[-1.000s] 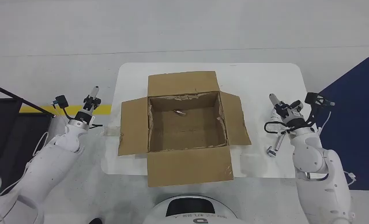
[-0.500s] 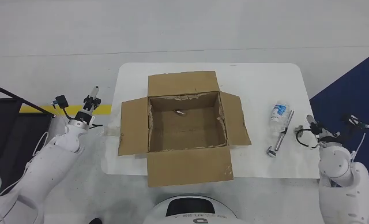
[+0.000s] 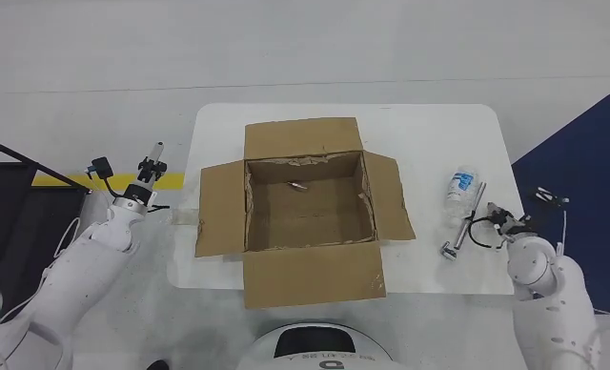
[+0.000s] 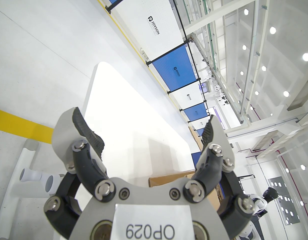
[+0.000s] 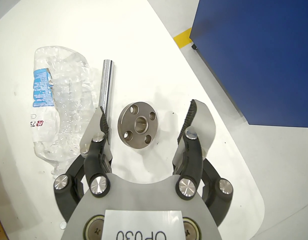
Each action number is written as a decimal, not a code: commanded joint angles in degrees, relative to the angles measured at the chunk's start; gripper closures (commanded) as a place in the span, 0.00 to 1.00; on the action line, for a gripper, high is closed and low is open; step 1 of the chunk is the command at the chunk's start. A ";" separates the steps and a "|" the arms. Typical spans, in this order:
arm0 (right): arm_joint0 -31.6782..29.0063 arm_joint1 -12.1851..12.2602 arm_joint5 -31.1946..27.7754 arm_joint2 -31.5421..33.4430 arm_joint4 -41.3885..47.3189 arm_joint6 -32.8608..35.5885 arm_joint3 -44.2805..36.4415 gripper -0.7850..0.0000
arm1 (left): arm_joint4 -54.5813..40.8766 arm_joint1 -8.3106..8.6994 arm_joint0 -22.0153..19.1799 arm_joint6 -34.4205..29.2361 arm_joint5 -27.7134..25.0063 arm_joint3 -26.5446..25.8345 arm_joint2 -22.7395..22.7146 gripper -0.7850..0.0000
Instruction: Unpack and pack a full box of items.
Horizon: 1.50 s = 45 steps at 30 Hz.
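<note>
Steel flange point(image 5: 138, 125) sits framed by the right gripper's point(image 5: 147, 112) spread jaws — left gripper's point(image 4: 144, 119) jaws gape too.

Right gripper point(image 5: 147, 111) jaws spread wide, over a round grey metal flange with four bolt holes point(image 5: 138, 128) resting on the white tabletop point(image 5: 149, 38). Polished steel rod point(image 5: 107, 83) just beside it, crushed clear plastic bottle point(image 5: 59, 96) next to the rod.

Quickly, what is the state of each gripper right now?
Left gripper: open, holding nothing.
Right gripper: open, holding nothing; the metal flange rests ungripped on the table.
</note>
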 commanded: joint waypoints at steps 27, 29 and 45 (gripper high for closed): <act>-2.55 -0.35 -20.72 9.13 32.99 1.40 0.18 1.00 | 0.00 0.00 0.00 0.00 0.00 0.00 0.00 0.00; -3.47 -0.46 -23.76 9.91 38.23 2.05 -0.51 1.00 | 0.00 0.00 0.00 0.00 0.00 0.00 0.00 0.00; -6.78 -0.70 -29.86 9.62 45.17 4.29 -3.39 1.00 | 0.00 0.00 0.00 0.00 0.00 0.00 0.00 0.00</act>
